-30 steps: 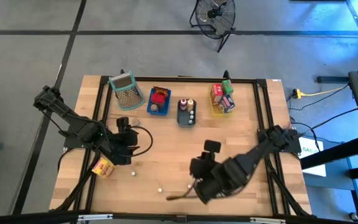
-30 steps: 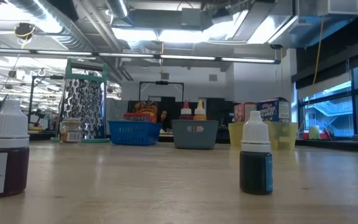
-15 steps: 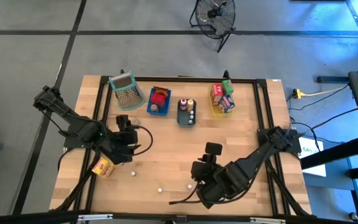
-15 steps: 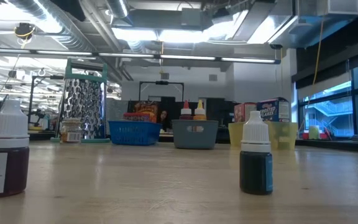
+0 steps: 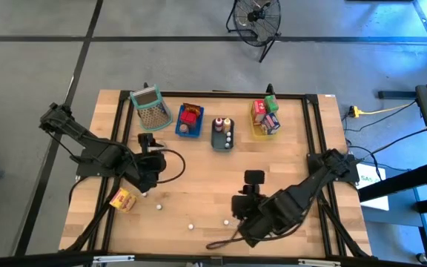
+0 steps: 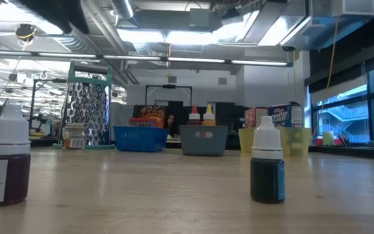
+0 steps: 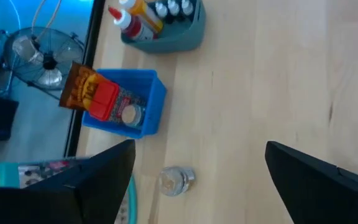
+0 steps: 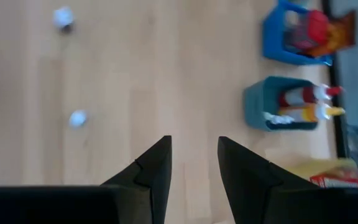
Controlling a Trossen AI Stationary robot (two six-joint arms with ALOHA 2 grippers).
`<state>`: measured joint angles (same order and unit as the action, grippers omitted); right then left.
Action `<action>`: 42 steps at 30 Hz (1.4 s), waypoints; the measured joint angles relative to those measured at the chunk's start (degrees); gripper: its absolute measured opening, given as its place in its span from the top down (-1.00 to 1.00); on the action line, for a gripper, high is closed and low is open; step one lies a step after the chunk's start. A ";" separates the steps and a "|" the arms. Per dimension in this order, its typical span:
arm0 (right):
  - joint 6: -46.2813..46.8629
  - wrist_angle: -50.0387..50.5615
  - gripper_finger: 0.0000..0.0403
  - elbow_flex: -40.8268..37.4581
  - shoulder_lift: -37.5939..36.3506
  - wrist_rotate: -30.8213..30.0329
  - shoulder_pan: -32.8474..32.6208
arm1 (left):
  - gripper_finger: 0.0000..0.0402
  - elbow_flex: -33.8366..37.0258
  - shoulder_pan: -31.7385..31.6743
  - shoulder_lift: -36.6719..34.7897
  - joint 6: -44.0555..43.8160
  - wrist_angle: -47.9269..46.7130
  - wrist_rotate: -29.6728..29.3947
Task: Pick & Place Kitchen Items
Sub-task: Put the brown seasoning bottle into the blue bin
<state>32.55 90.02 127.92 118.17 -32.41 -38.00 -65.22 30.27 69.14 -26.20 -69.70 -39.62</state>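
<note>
We hold both grippers empty over the wooden table [image 5: 288, 159], with loose groceries lying out of the trays.

Taking the blue tray [image 5: 189, 122] as our mark: the left gripper [image 7: 201, 149] hangs near it with jaws spread wide. The right gripper [image 8: 194, 140] is well apart from it, jaws narrowly parted. The yellow-orange carton [image 5: 122, 199] lies far off; it is probably light, crushable card, best pinched across flat sides. A small round jar [image 7: 176, 180] sits just beside the tray. The dropper bottles [image 6: 267, 166], smooth and likely tippy, suit a grip below the white cap.
</note>
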 joint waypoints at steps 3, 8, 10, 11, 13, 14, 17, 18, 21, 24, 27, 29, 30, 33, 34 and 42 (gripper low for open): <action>-2.20 -0.01 0.34 -0.01 -2.78 1.94 -0.93 | -0.77 0.63 -1.35 -0.02 -1.61 -1.55 0.56; 0.71 -0.07 0.34 -0.76 -10.60 -5.95 -3.79 | -0.78 0.92 -5.29 -1.18 -3.68 -3.13 3.87; 2.52 -0.04 0.34 -3.20 -13.61 -10.02 -5.56 | -0.77 1.12 -7.07 -2.94 -0.61 -3.56 6.22; 3.73 -0.02 0.34 -5.02 -14.94 -11.76 -6.35 | -0.77 1.45 -8.14 -4.31 1.16 -3.69 8.04; 7.13 -0.12 0.34 -9.71 -17.83 -14.90 -7.91 | -0.78 2.28 -11.07 -7.78 4.89 -3.18 12.91; 8.87 0.00 0.34 -12.46 -19.41 -16.36 -8.58 | -0.78 3.11 -12.67 -9.91 6.59 -1.99 15.51; 14.40 0.03 0.34 -22.20 -23.77 -20.42 -10.24 | -0.78 6.67 -17.68 -16.78 10.38 4.21 23.36; 16.37 -0.02 0.34 -25.54 -24.86 -21.66 -10.69 | -0.78 7.91 -19.24 -18.84 10.98 6.13 24.53; 22.10 0.07 0.34 -34.64 -28.31 -25.79 -11.78 | -0.78 12.19 -23.46 -24.01 11.12 10.81 24.82; 27.44 0.17 0.34 -41.80 -31.04 -30.11 -12.96 | -0.78 16.88 -26.88 -26.79 11.42 14.97 27.62; 33.16 -0.04 0.34 -47.15 -33.08 -33.02 -13.93 | -0.78 21.29 -30.02 -27.58 13.54 16.24 29.30; 36.09 0.00 0.34 -49.63 -34.37 -33.81 -14.28 | -0.78 24.01 -32.17 -27.50 13.61 16.53 29.39; 37.38 0.03 0.34 -50.70 -34.72 -34.04 -14.29 | -0.78 25.08 -33.38 -27.32 12.92 17.46 30.02; 39.61 -0.07 0.34 -52.53 -34.78 -34.01 -14.29 | -0.78 26.85 -37.44 -26.28 12.96 19.58 33.80; 40.09 -0.13 0.34 -52.84 -34.80 -34.01 -14.29 | -0.78 26.87 -38.82 -25.72 12.94 20.31 34.25; 39.85 -2.88 0.34 -53.66 -34.78 -34.00 -14.29 | -0.78 28.64 -46.74 -19.59 -3.12 22.88 30.72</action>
<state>72.39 87.14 74.26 83.40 -66.41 -52.29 -36.58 -16.47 49.55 -29.31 -46.81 -8.90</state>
